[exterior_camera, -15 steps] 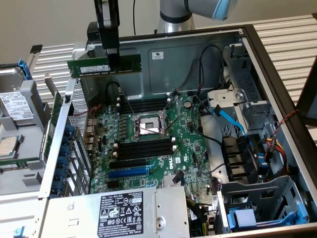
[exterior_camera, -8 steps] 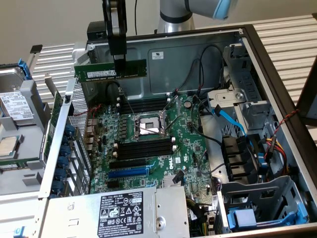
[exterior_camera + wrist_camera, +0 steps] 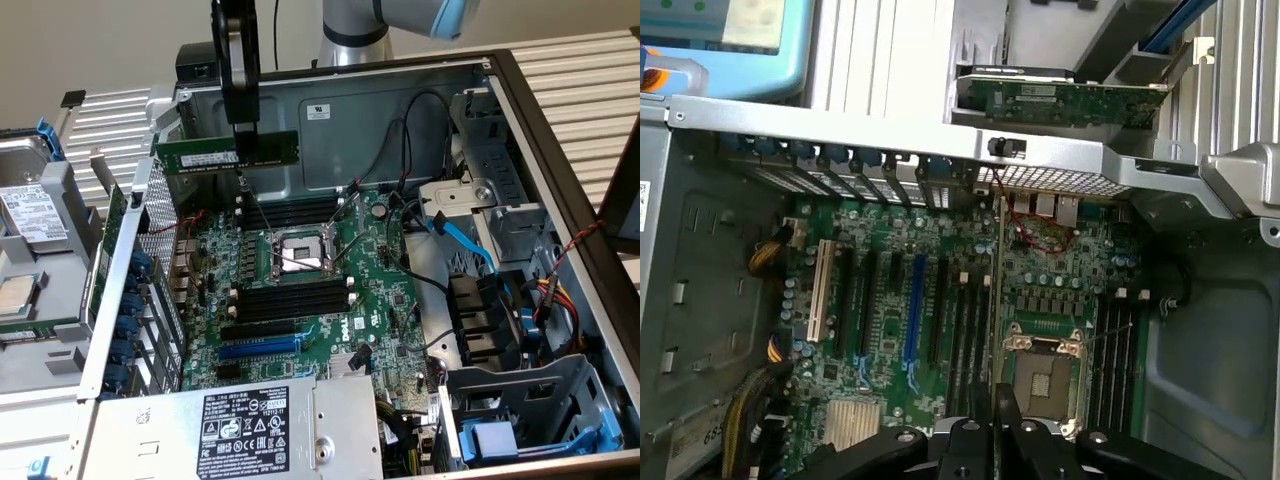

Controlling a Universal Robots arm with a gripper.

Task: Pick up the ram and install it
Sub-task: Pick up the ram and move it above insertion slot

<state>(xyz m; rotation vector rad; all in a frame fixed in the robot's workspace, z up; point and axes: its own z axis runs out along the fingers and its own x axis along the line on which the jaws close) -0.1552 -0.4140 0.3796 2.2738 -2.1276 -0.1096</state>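
My claw (image 3: 245,143) is nearly closed, pinching the ram (image 3: 195,157) by its top edge, seemingly mid-length, above the motherboard (image 3: 385,290). The stick is light, stiff and fragile.

My bench here is a ribbed metal table (image 3: 570,60), silvery slats running right across it. The big thing sitting flat on it is the open computer case (image 3: 340,150), side off and guts facing up, hogging most of the surface. Just beside it, on the exterior view's left, there's a grey drive cage (image 3: 70,190) parked on the slats. A small black box (image 3: 195,60) sits on the far side, behind the case. Can't tell what it is, honestly.
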